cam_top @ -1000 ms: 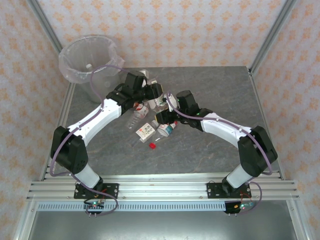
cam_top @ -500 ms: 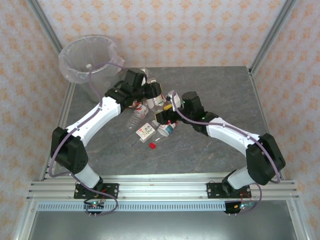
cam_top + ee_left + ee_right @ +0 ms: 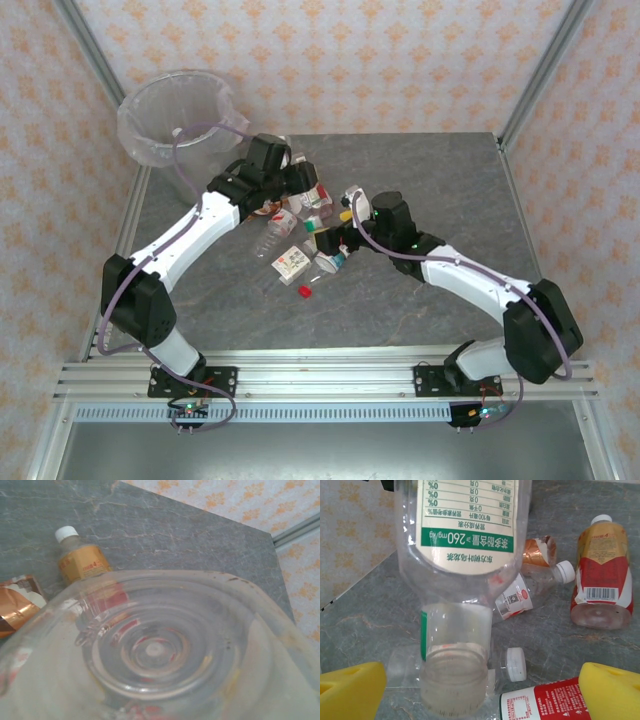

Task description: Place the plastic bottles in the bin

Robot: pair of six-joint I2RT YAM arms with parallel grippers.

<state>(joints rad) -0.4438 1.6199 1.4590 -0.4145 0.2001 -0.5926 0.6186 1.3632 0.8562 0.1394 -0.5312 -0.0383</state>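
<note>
Plastic bottles (image 3: 292,262), scattered mid-frame on grey table (image 3: 430,190). Left gripper (image 3: 298,180) clamped on clear green-labelled bottle (image 3: 465,525). Right gripper (image 3: 480,690) jaws wide apart, empty. Bin (image 3: 150,150) upper left.

I see the bin (image 3: 150,150), translucent and bag-lined, upright at the far left corner. The plastic bottles (image 3: 292,262) lie jumbled in the middle, mostly on their sides. One clear bottle (image 3: 155,650) hangs raised above them.
</note>
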